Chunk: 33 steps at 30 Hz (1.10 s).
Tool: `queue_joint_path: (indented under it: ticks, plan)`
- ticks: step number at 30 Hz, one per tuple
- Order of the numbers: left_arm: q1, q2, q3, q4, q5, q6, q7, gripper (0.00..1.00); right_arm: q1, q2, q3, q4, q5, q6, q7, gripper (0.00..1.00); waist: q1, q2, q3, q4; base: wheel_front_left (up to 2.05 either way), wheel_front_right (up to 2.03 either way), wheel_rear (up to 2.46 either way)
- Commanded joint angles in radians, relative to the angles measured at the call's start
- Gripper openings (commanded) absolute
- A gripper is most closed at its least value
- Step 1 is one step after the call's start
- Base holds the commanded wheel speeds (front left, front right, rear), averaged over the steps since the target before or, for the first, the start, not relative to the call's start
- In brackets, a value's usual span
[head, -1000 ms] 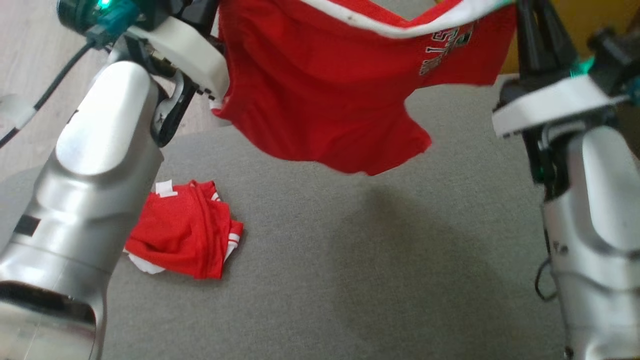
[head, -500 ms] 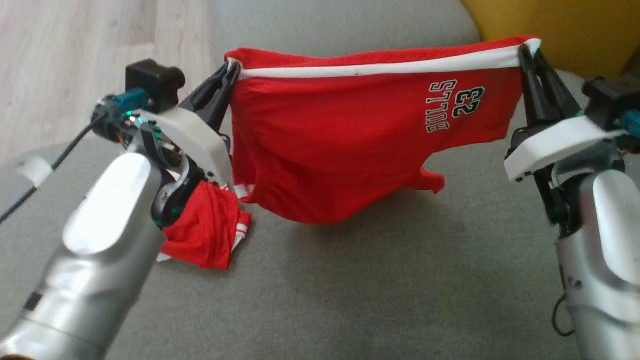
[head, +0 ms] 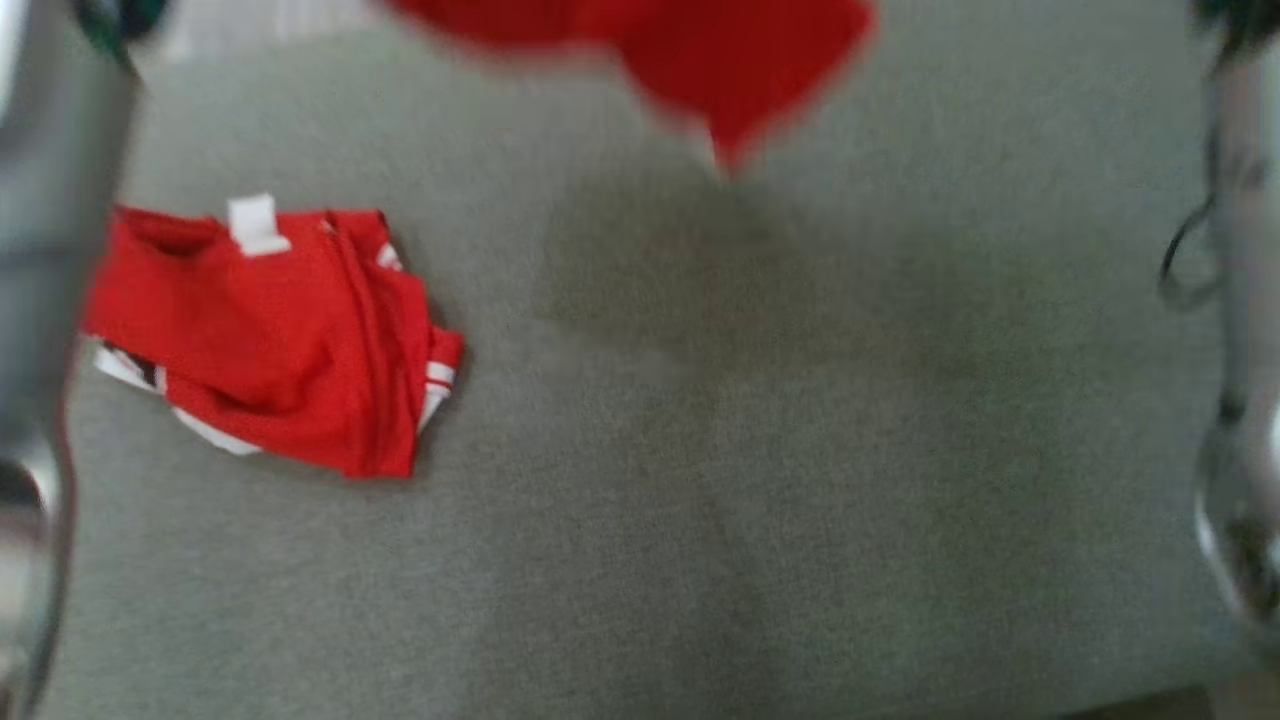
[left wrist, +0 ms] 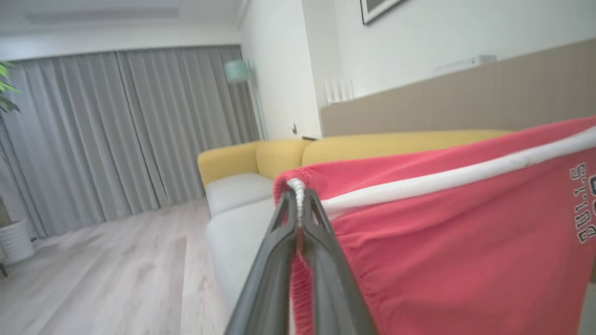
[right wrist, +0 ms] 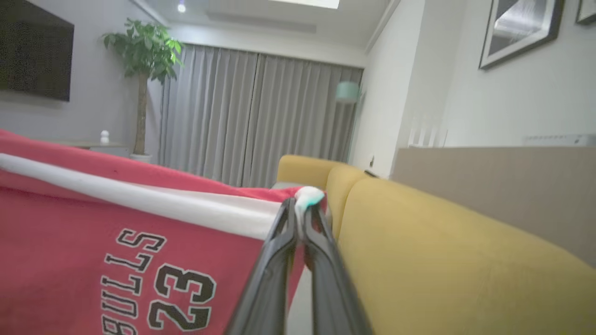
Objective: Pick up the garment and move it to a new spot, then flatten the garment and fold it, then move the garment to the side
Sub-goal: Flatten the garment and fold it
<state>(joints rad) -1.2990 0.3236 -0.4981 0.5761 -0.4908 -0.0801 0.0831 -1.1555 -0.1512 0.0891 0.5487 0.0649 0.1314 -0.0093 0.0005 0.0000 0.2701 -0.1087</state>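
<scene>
Finds the red shorts (left wrist: 442, 242) hanging in the air above the grey sofa seat (head: 750, 450), stretched wide along the white side stripe. Records the left end effector (left wrist: 298, 193) fully closed, fingers pinched on the waist end of the white side stripe, high over the seat. Records the right end effector (right wrist: 301, 207) likewise fully closed, pinched on the opposite end of that stripe, above the seat and near the yellow backrest (right wrist: 442, 260) behind it. Reads black lettering with white outline and the number 23 (right wrist: 181, 298) on the cloth close to the right-hand grip. Sees, in the blurred head view, the lower edge of the shorts clear of the seat, with a soft shadow (head: 700, 270) cast on the seat beneath. Notes a second red garment (head: 270, 340), bunched and folded, with white trim and a white label, lying on the left part of the seat, apart from the hanging shorts. Places the left forearm (head: 40, 250) and the right forearm (head: 1240, 400), both silver and blurred, at the seat's two sides
</scene>
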Motion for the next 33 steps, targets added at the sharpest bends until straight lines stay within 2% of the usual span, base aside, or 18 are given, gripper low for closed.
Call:
queue_joint_path:
  ticks: [1, 5, 8, 12, 16, 19, 21, 25, 29, 33]
  plan:
    - [-0.076, 0.035, 0.041, 0.003, 0.02, 0.008, -0.036, 0.0, -0.067, 0.018, -0.018, 0.008, -0.026, -0.001, -0.042, 0.0, -0.0005, 0.0, 0.108, -0.025, 0.0, 0.0, 0.0]
    - [-0.173, 0.007, 0.05, 0.098, 0.05, 0.018, -0.171, 0.0, -0.188, 0.037, -0.093, 0.147, -0.097, -0.001, -0.164, 0.0, -0.0005, 0.0, 0.148, -0.031, 0.0, 0.0, 0.0]
    - [-0.177, -0.028, 0.052, 0.16, 0.033, -0.001, -0.255, 0.0, -0.206, 0.049, -0.107, 0.241, -0.138, -0.001, -0.205, 0.0, -0.0005, 0.0, 0.162, -0.032, 0.0, 0.0, 0.0]
    - [-0.113, -0.078, 0.017, 0.228, 0.006, -0.032, -0.301, 0.0, -0.163, 0.032, -0.066, 0.358, -0.169, -0.001, -0.223, 0.0, -0.0005, 0.0, 0.173, -0.013, 0.0, 0.0, 0.0]
    - [0.025, -0.12, -0.042, 0.261, -0.034, -0.048, -0.32, 0.0, -0.086, -0.004, 0.005, 0.483, -0.172, -0.001, -0.211, 0.0, -0.0005, 0.0, 0.151, 0.002, 0.0, 0.0, 0.0]
    - [0.157, -0.133, -0.129, 0.237, -0.074, -0.05, -0.326, 0.0, -0.028, -0.033, 0.064, 0.566, -0.148, -0.001, -0.185, 0.0, -0.0005, 0.0, 0.118, 0.013, 0.0, 0.0, 0.0]
    - [0.242, -0.12, -0.193, 0.208, -0.101, -0.05, -0.329, 0.0, 0.011, -0.053, 0.112, 0.614, -0.124, -0.001, -0.164, 0.0, -0.0005, 0.0, 0.092, 0.018, 0.0, 0.0, 0.0]
    - [0.387, -0.088, -0.259, 0.15, -0.168, -0.05, -0.334, 0.0, 0.09, -0.076, 0.237, 0.681, -0.064, -0.001, -0.116, 0.0, -0.0005, 0.0, 0.035, 0.019, 0.0, 0.0, 0.0]
    - [0.499, -0.064, -0.305, 0.103, -0.171, -0.05, -0.338, 0.0, 0.176, -0.102, 0.346, 0.693, 0.052, -0.001, -0.072, 0.0, -0.0005, 0.0, -0.036, 0.021, 0.0, 0.0, 0.0]
    - [0.595, -0.055, -0.313, 0.065, -0.165, -0.02, -0.342, 0.0, 0.266, -0.141, 0.454, 0.636, 0.191, -0.001, -0.013, 0.0, -0.0005, 0.0, -0.108, 0.014, 0.0, 0.0, 0.0]
